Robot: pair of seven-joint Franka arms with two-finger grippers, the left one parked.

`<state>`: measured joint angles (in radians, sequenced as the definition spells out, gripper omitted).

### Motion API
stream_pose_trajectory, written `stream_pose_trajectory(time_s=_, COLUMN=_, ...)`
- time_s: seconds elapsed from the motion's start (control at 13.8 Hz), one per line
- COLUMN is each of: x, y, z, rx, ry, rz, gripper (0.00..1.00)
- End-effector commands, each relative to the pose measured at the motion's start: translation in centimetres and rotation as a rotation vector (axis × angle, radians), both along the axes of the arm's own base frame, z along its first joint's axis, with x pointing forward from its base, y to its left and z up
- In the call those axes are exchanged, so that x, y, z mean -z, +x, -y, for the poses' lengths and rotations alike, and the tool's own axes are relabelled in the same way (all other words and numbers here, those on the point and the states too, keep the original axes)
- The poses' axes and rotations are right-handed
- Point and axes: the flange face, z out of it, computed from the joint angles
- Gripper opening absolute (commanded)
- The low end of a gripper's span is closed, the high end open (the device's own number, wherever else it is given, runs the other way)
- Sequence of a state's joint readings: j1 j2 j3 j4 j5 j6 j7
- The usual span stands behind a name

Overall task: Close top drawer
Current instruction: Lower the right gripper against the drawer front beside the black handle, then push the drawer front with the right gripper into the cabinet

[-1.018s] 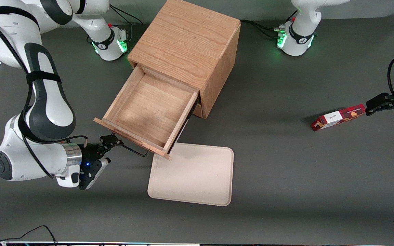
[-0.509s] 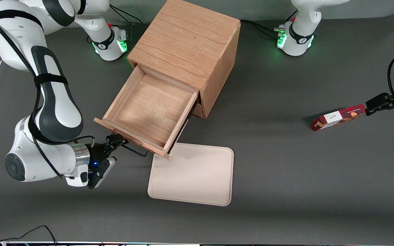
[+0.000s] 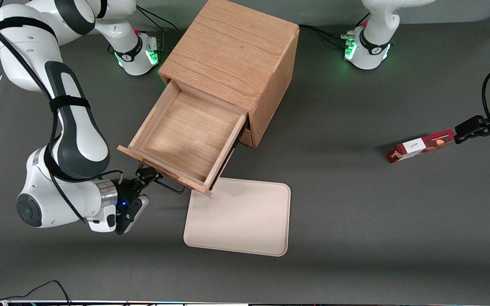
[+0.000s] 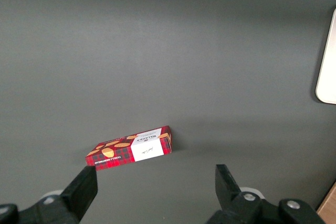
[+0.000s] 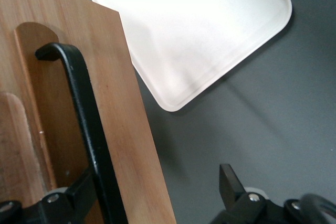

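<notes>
Since 1 second ago the working arm has swung in toward the cabinet (image 3: 232,63), bringing the pincer (image 3: 148,173) right up against the front panel of the top drawer (image 3: 185,136); the drawer itself has hardly shifted.

The top drawer is a light oak box, pulled far out of the cabinet and bare inside, with a thin black wire bar handle (image 3: 169,186) on its front panel and a shallow notch in that panel's rim. It sits near the middle of the bench (image 3: 355,212), its front corner overhanging the cream tray (image 3: 238,219).

The front view shows the whole layout, with the pincer at the handle's end nearer the working arm. The right wrist view shows up close what the front view cannot: the pincer (image 5: 157,192) has its 2 fingers spread apart, 1 finger (image 5: 79,195) against the drawer front (image 5: 63,108) beside the black bar (image 5: 86,124), the other finger (image 5: 231,184) out over the bare bench, clear of the wood. The tray's rounded corner (image 5: 178,40) lies just beside the panel's edge.

Toward the parked arm's end of the bench lies a red patterned box (image 3: 420,146), seen flat on the bench in the left wrist view (image 4: 131,151), well apart from the drawer. Nothing stands between the drawer and the cabinet.
</notes>
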<state>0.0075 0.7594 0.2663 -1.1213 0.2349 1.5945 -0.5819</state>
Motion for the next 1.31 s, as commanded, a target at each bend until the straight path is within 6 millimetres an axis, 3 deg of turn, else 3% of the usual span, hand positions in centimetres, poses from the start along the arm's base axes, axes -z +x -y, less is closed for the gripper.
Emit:
stream_pose_trajectory(time_s=0.0, x=0.2, y=-0.2, z=-0.9, rx=-0.028, ry=-0.007, rz=0.001, gripper=1.0)
stream_pose_trajectory(time_s=0.44, x=-0.1, y=-1.3, z=-2.2, rx=-0.048, ry=-0.008, rz=-0.014, gripper=1.0)
stream_pose_trajectory(time_s=1.24, x=-0.7, y=-6.0, z=-5.7, rx=-0.057, ry=-0.041, rz=-0.035, gripper=1.0)
